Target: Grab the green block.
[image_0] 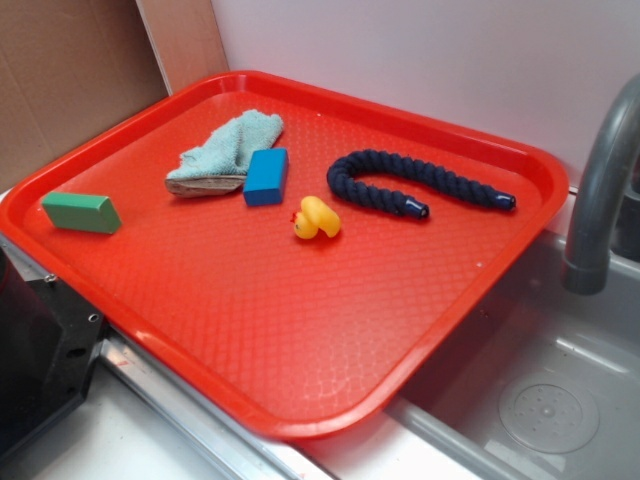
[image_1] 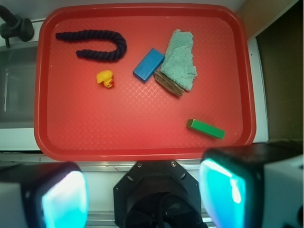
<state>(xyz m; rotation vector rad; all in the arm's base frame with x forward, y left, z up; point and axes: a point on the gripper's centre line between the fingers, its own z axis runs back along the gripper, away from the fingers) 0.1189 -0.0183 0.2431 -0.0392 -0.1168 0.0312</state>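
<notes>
Green block [image_1: 205, 128] lies flat near tray [image_1: 142, 142] edge, clear of blue block [image_1: 148, 64]; my fingers [image_1: 221, 190] spread wide apart above, ready to descend

1. A red tray [image_0: 300, 330] fills most of the view, its near corner overhanging a grey sink [image_0: 540, 400].
2. The green block [image_0: 81, 212] lies flat near the tray's left edge, well apart from the other things.
3. A blue block [image_0: 266, 176] lies touching a crumpled light-blue cloth [image_0: 228, 150] on its left.
4. A yellow duck [image_0: 316, 217] sits just in front of the blue block.
5. A dark blue rope [image_0: 400, 180], bent into a hook, lies to the right of the duck.
6. A grey tap [image_0: 600, 180] rises at the right edge.
</notes>
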